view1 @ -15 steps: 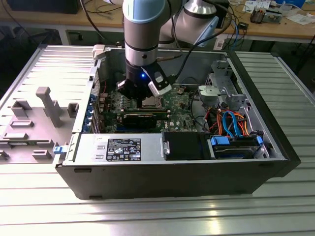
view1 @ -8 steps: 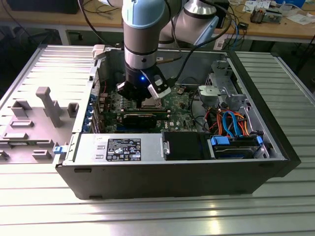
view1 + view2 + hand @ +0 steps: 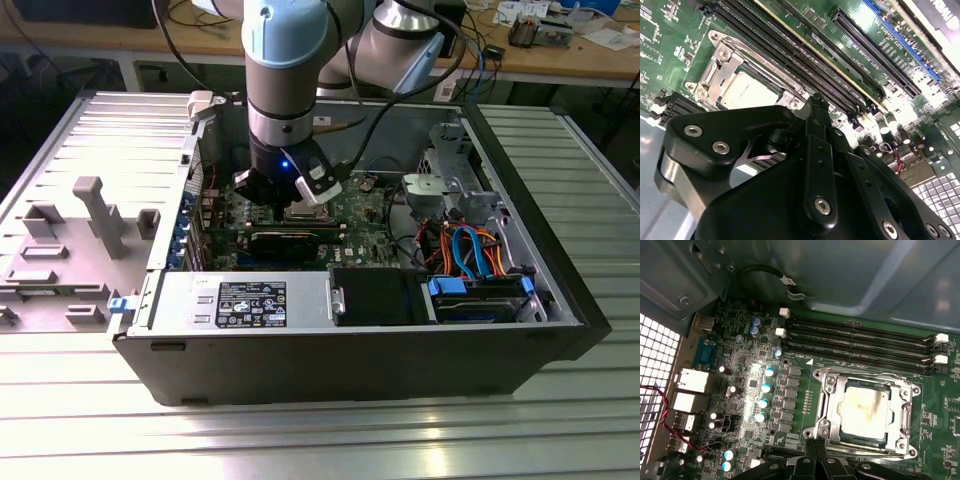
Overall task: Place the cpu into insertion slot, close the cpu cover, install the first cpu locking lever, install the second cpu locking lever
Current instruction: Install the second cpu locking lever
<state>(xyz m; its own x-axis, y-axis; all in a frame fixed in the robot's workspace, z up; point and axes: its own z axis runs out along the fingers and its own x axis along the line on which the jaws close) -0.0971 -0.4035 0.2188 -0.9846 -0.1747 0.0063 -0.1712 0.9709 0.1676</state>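
Cpu (image 3: 863,410): seated flat in the insertion slot (image 3: 820,374), dull grey top with a yellowish smear, visible in both wrist views (image 3: 747,92). Framed on all sides by the cpu cover (image 3: 832,405), lying down over the chip's edges, with the chip's top showing through the square window. In the exterior view, socket and chip mostly hidden below the gripper (image 3: 300,200), near the middle of the green circuit board (image 3: 360,235) inside the open computer case (image 3: 350,370).

Gripper (image 3: 816,442): black fingers pressed together into one narrow tip, hanging just beside the socket's silvery rim. Cannot tell whether touching the rim, or whether anything thin is caught between the fingers. In the second wrist view the same tip (image 3: 816,102) stands near a corner of the socket, close by the long black memory slots (image 3: 790,55). Those slots run parallel along one side of the socket in the first wrist view as well (image 3: 860,340).

In the exterior view: arm (image 3: 285,60) reaching straight down into the case. Grey drive cage (image 3: 450,185) at about 3 o'clock from the gripper, well apart. Silver power supply box (image 3: 240,300) at about 7 o'clock, against the case's near wall. Case resting on a ribbed metal table (image 3: 300,440).
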